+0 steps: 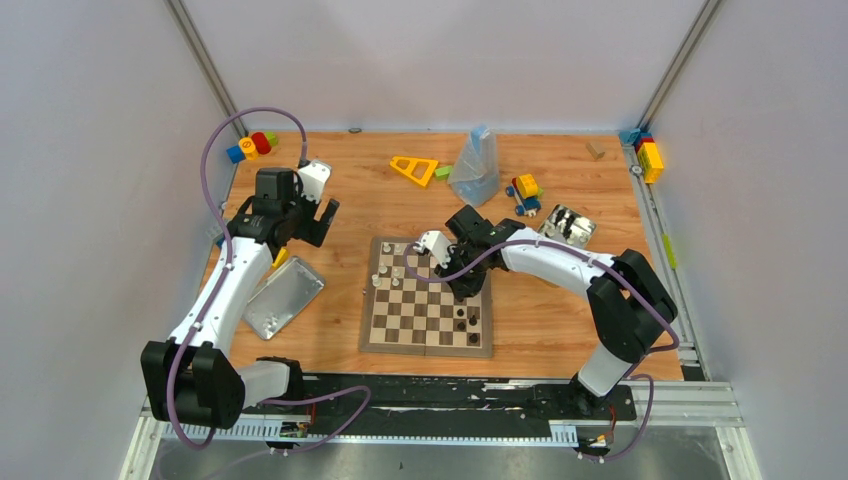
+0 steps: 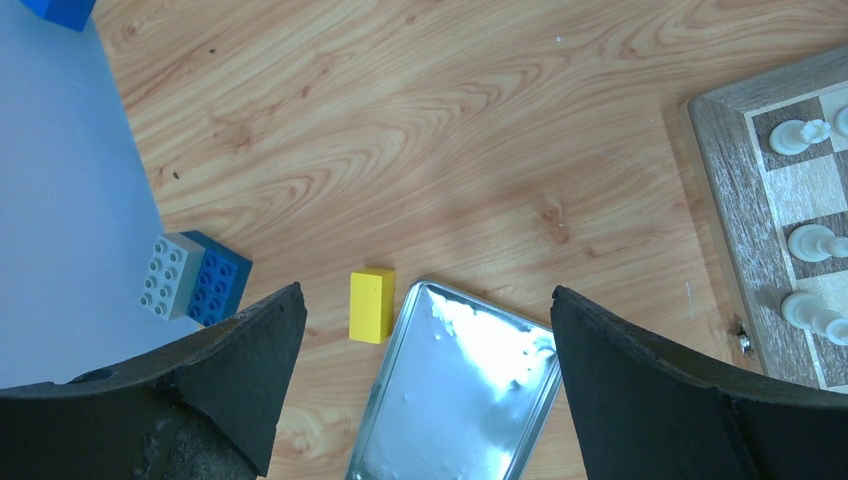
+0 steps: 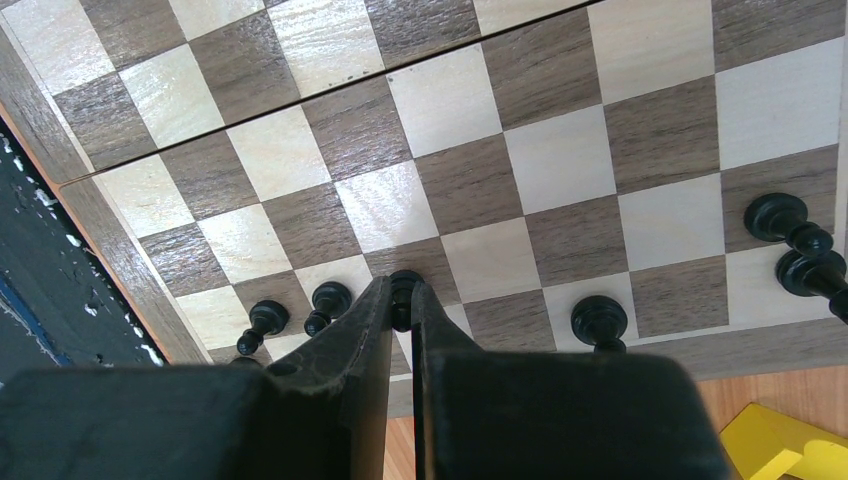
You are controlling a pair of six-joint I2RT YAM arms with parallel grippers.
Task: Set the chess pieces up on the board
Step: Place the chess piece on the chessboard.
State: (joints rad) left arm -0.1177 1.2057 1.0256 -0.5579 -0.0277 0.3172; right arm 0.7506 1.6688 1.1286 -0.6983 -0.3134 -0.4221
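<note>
The board (image 1: 428, 300) lies in the middle of the table. My right gripper (image 3: 401, 283) hangs low over its right side, shut on a small black chess piece (image 3: 403, 277). Other black pieces stand close by on the edge rows (image 3: 330, 298) (image 3: 600, 318) (image 3: 780, 215). A few white pieces (image 1: 385, 247) stand along the board's left edge, and they also show in the left wrist view (image 2: 812, 242). My left gripper (image 2: 426, 291) is open and empty, above the bare wood left of the board.
A silver lid (image 2: 460, 400) lies under the left gripper, with a yellow block (image 2: 371, 305) and a blue-grey block (image 2: 195, 277) beside it. Behind the board are a tin box (image 1: 568, 225), a plastic bag (image 1: 477, 165), a yellow triangle (image 1: 414, 168) and coloured blocks (image 1: 525, 190).
</note>
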